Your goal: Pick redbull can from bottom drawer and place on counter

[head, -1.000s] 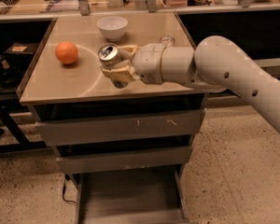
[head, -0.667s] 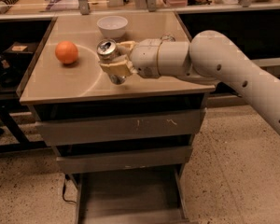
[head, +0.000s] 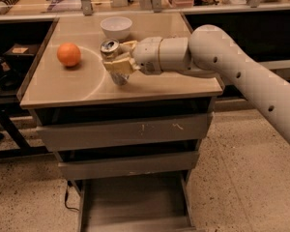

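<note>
Still the can is clamped between the closed fingers of the gripper, upright over the middle of the counter — whether its base touches the top, I cannot tell. Compared with a second ago, the arm has moved a little back, toward the white bowl. The white bowl stands just behind the can. Below, the bottom drawer is pulled out.

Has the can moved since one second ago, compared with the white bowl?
Yes, slightly. The can, held in the tool over the counter, now appears nearer the white bowl, pushed back.
</note>
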